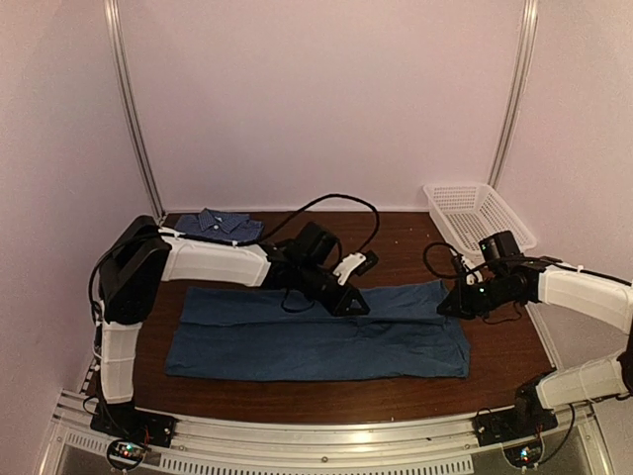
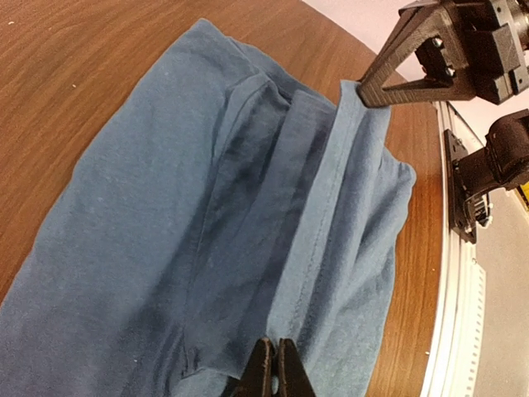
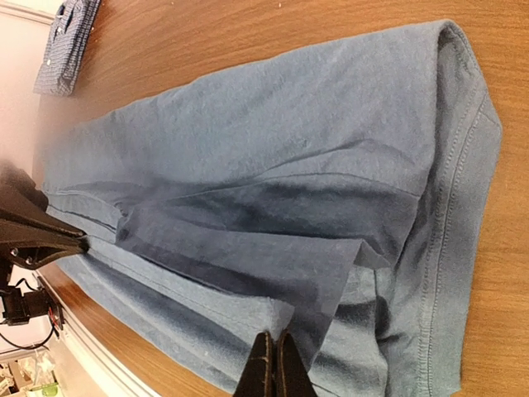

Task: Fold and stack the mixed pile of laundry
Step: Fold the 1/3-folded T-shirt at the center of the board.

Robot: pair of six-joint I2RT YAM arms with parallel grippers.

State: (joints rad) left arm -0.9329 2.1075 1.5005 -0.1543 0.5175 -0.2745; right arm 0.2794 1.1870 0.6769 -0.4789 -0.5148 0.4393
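Note:
The teal-blue t-shirt (image 1: 297, 341) lies flat across the wooden table (image 1: 401, 242), laid out long from left to right. My left gripper (image 1: 356, 307) is shut on it near the middle, and its tips (image 2: 277, 357) pinch a raised hem fold. At the shirt's far right end, my right gripper (image 1: 445, 309) is shut on the same fold (image 3: 274, 351). A strip of the t-shirt's hem (image 2: 326, 207) stands up, stretched between the two grippers. The blue-and-white checked shirt (image 1: 220, 226) sits folded at the back left, apart from both grippers.
A white lattice basket (image 1: 475, 213) stands at the back right, partly off the table's edge. Black cables (image 1: 371, 223) loop over the wood behind the left arm. A metal rail (image 1: 316, 435) runs along the near edge. Pale walls close in the back and sides.

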